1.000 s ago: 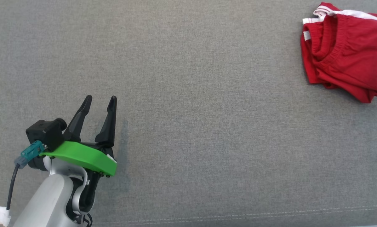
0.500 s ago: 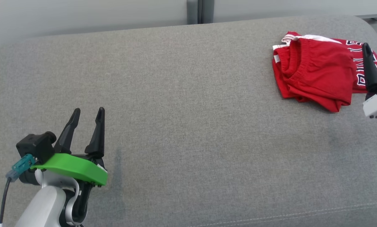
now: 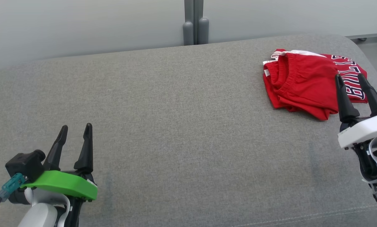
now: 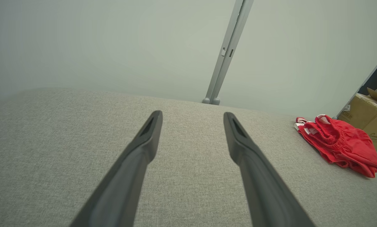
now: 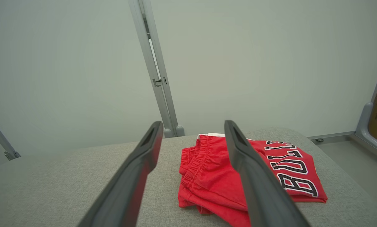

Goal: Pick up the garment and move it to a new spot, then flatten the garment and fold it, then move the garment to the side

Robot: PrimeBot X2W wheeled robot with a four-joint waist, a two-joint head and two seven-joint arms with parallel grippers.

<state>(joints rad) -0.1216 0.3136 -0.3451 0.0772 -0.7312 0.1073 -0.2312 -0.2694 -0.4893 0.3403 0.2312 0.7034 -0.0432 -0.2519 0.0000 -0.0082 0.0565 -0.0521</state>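
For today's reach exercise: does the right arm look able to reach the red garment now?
Probably yes: the right gripper, jaws open, points at the red garment close ahead, nothing between.

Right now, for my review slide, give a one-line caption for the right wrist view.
Open right gripper aimed at loosely folded red shorts with black-and-white lettering, lying on a grey cushion.

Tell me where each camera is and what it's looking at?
Head view: on the head, looking down at the grey fabric cushion; left end effector and right end effector show.
Left wrist view: on the left wrist, looking along its dark fingers across the cushion toward the pale wall.
Right wrist view: on the right wrist, looking past its fingers at the loosely folded red shorts.
Shared: all three see the shorts.
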